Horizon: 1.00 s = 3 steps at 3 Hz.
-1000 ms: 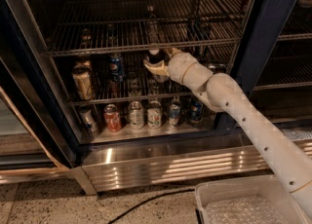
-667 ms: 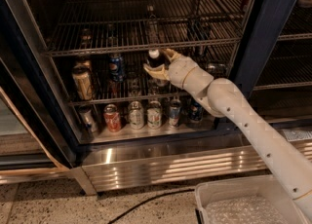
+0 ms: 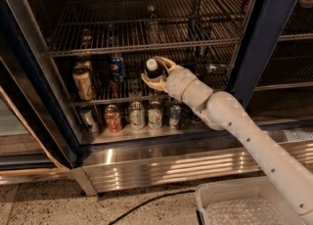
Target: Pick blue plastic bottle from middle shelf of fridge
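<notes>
One target: tall dark plastic bottle with white cap [image 3: 152, 71], held in the gripper at the middle rack of the navy-framed drinks fridge [image 3: 254, 48].
Gripper: cream two-finger gripper [image 3: 155, 74] is clamped on it.
Technique: I am favouring a level squeeze below the cap, lifting clear before withdrawing.
Count: two cans [image 3: 83, 83] alongside, six cans [image 3: 137, 115] below.
</notes>
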### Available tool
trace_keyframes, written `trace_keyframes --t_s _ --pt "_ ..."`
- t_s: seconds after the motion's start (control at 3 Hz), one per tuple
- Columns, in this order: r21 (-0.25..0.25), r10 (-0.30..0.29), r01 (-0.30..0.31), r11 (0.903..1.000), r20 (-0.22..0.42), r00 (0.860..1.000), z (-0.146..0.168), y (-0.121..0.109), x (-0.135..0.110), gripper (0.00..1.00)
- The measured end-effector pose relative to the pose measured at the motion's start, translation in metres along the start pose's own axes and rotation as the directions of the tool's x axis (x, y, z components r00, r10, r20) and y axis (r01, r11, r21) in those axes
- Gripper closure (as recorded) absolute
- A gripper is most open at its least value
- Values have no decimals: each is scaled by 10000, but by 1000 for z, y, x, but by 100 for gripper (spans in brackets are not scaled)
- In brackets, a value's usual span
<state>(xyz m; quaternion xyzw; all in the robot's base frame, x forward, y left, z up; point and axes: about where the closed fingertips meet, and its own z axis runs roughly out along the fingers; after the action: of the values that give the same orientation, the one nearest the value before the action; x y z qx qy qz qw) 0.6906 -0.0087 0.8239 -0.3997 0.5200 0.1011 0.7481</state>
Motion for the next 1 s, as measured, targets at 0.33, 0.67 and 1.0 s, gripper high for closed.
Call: trace_keyframes --t_s 0.33,0.67,1.0 --pt "-24 -292 293 9996 300 9991 -9 6 -17 100" --pt "-24 -668 673 9977 817 9944 -15 -14 -60 100" --pt "-122 -543 555 9984 867 9948 -17 -16 -64 100"
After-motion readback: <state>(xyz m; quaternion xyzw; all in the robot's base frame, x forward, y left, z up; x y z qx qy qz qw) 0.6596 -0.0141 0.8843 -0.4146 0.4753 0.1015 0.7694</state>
